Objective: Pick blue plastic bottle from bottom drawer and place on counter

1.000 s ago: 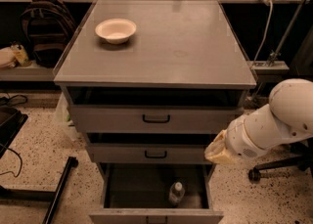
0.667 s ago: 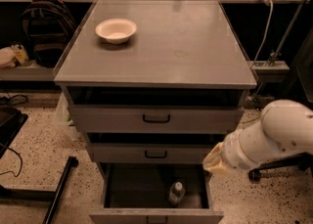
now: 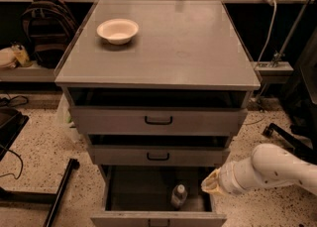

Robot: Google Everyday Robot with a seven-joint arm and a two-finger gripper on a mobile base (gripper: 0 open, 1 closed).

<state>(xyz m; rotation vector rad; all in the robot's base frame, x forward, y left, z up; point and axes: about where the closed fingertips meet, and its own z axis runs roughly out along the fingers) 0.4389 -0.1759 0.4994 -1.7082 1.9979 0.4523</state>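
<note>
The blue plastic bottle (image 3: pixel 179 196) looks clear with a white cap and stands upright in the open bottom drawer (image 3: pixel 148 218), right of its middle. The counter (image 3: pixel 188 42) is the broad grey top of the cabinet. My white arm reaches in from the lower right, and the gripper (image 3: pixel 210 183) sits at the drawer's right rim, just right of the bottle and a little above it, apart from it.
A cream bowl (image 3: pixel 118 30) sits on the counter's back left. Two shallower drawers with black handles (image 3: pixel 158 120) are above the bottom one. A backpack (image 3: pixel 47 28) rests on a shelf at left. A black stand leg (image 3: pixel 62 191) lies on the floor.
The arm has dropped lower and the gripper has come down to the right edge of the bottom drawer, closer to the bottle.
</note>
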